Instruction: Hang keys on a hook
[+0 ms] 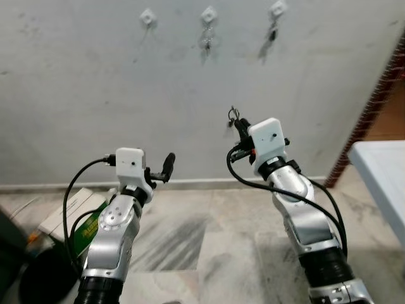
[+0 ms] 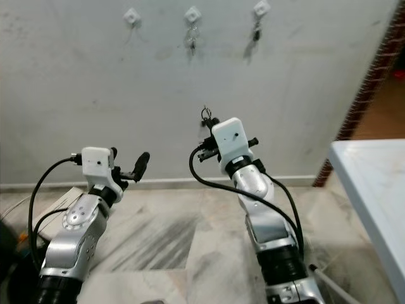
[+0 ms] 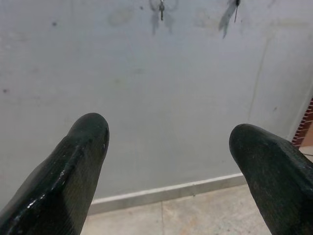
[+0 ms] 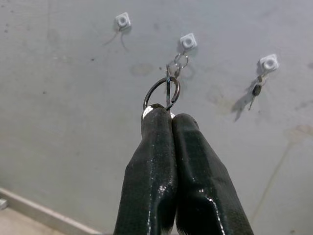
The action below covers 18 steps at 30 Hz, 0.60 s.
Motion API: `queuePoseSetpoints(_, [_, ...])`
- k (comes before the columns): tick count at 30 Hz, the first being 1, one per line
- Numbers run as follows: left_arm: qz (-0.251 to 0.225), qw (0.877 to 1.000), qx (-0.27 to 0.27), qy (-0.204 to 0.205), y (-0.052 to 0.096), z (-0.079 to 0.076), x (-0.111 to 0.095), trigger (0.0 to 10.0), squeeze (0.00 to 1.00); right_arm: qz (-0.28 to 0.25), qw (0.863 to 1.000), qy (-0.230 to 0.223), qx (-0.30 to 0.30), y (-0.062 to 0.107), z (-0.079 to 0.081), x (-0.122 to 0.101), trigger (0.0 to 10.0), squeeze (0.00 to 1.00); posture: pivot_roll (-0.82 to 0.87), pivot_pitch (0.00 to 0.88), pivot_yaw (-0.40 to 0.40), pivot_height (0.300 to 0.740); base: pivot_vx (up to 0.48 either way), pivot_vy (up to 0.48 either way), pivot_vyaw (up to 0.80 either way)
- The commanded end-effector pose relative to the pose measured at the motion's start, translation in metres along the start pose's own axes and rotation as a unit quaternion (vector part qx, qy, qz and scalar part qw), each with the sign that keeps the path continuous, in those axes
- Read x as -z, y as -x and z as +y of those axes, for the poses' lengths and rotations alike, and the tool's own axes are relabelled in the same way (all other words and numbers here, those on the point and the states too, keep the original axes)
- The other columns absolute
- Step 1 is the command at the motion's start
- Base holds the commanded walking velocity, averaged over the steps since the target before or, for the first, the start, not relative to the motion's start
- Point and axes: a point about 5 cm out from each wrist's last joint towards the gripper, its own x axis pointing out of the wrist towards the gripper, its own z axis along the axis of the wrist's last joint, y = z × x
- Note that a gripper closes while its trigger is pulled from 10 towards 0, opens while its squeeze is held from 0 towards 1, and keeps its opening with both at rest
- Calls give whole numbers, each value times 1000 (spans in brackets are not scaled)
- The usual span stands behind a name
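Three hooks (image 1: 208, 13) sit in a row high on the wall (image 1: 95, 95); you see the left one bare, while the middle and right ones each carry something hanging. One key ring (image 4: 162, 93) stands above your right gripper (image 4: 171, 117), whose fingers are pressed together on it, well below the hooks. Your left gripper (image 3: 168, 139), fingers wide apart, hovers lower left. A white table (image 1: 386, 171) edges the right; boxes (image 1: 69, 212) lie lower left.
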Motion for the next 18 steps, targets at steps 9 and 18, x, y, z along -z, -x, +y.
queuePoseSetpoints(9, [-4, 999, -33, -7, 3, 19, -4, 10000, 0, -16, 1000, -4, -15, -5, 11, -9, 10000, 0, 12, 0, 73, 740, 0, 480, 0])
queuePoseSetpoints(18, [-20, 999, -32, 7, 5, 21, -6, 10000, 0, -17, 1000, -7, -17, -6, 12, -9, 10000, 0, 14, 0, 71, 740, 0, 471, 0])
